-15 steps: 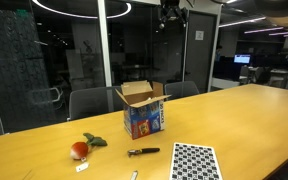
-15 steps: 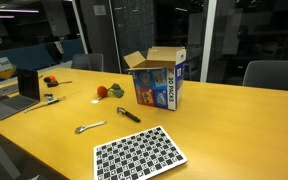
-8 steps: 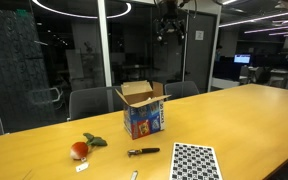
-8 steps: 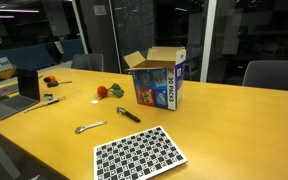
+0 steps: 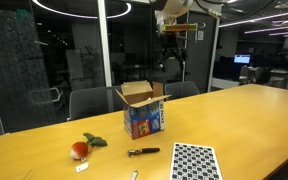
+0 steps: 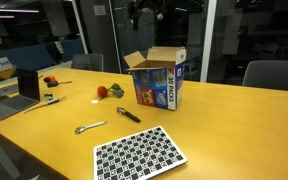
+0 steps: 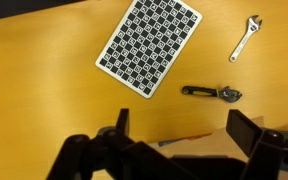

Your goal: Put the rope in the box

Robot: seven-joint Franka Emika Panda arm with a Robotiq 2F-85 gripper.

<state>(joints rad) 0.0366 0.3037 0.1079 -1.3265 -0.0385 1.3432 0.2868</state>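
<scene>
Released and empty, the gripper (image 7: 183, 118) shows its two fingers (image 7: 121, 122) spread wide in the wrist view, with table, brown cardboard and nothing pale between them. The rope cannot be made out in any view: it is not on the visible tabletop near the box, and whether it lies inside the carton cannot be told, since no camera looks down into it. In both exterior views the gripper (image 5: 172, 62) (image 6: 143, 16) hangs high above the table, well apart from the box (image 5: 144, 115) (image 6: 160, 84), which stands upright with its brown flaps open; from the box, the gripper sits at about 1 o'clock in one and 11 o'clock in the other. In the wrist view a brown cardboard edge, probably a flap, shows low between the fingers at about 5 o'clock, while the checkered sheet (image 7: 149, 42), black stick (image 7: 210, 93) and wrench (image 7: 244, 38) lie from 12 to 2 o'clock. The opening therefore seems to lie below and off to one side.
</scene>
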